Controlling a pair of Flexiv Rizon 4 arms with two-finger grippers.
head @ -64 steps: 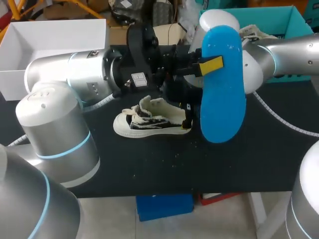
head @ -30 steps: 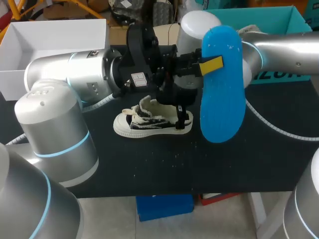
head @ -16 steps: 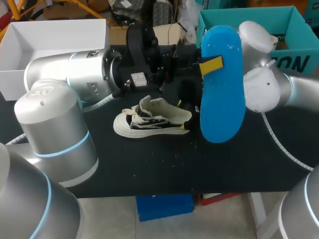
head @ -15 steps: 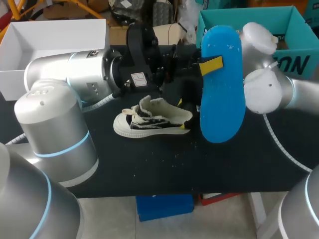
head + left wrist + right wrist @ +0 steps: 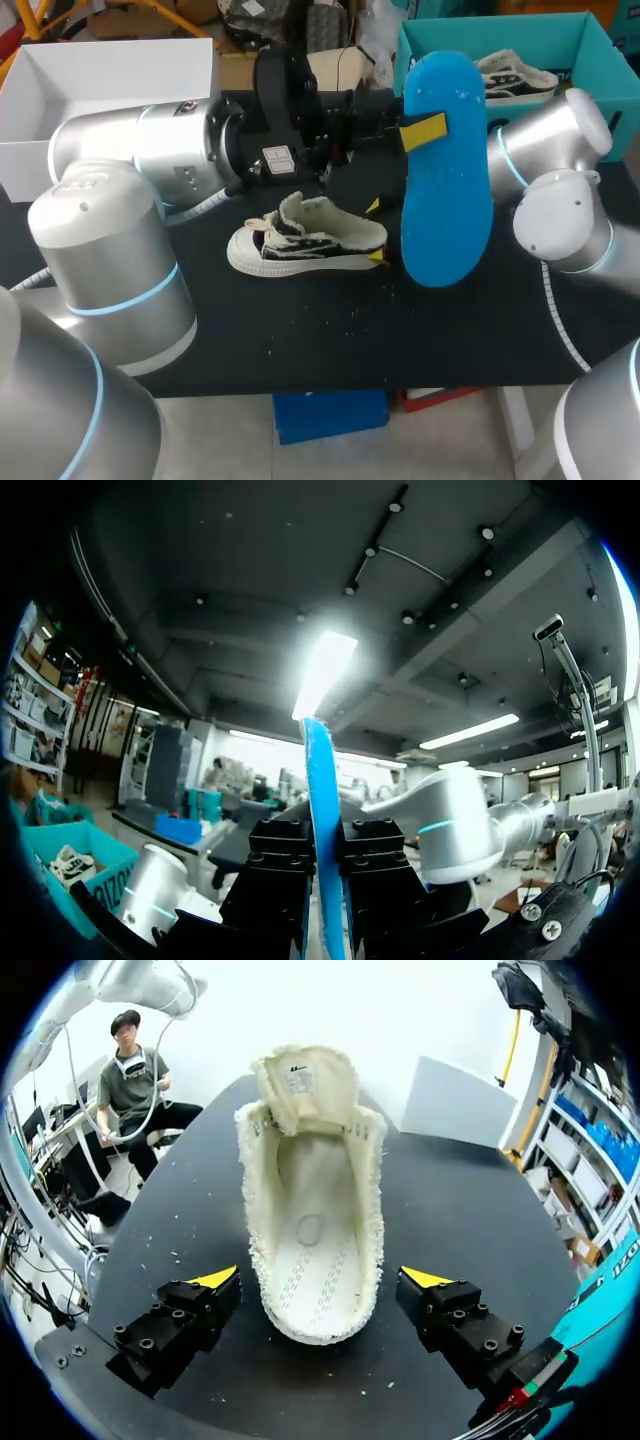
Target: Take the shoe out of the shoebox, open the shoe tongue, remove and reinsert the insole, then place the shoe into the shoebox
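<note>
The left pincer (image 5: 422, 131) is squeezed tight on the blue insole (image 5: 447, 170). It holds it up in the air, standing tall, with one end up and one end down. The low end hangs high over the table, well above the shoe (image 5: 312, 1190).

The right pincer (image 5: 320, 1278) is let go, with its two fingers spread wide. It sits low at the heel end of the shoe, one finger on each side. The fingers look close to the shoe but do not seem to touch it.

The shoe stands on its sole near the middle of the table (image 5: 300, 340). It points straight away from the right pincer: heel near, toe far. The tongue (image 5: 305, 1085) is pulled up and back, so the mouth is wide open, and the inside is bare.

I think the insole goes back in next. It has to tip over until it lies the same way as the shoe, then slide in toe first. The left pincer has it, so that arm must do the work. The right pincer is nearest the heel and could hold the shoe steady.

There is open table in front of the shoe. The teal shoebox (image 5: 590, 40) sits at the far right with another shoe (image 5: 515, 72) inside, and a white box (image 5: 110, 60) sits far left, both well apart.
</note>
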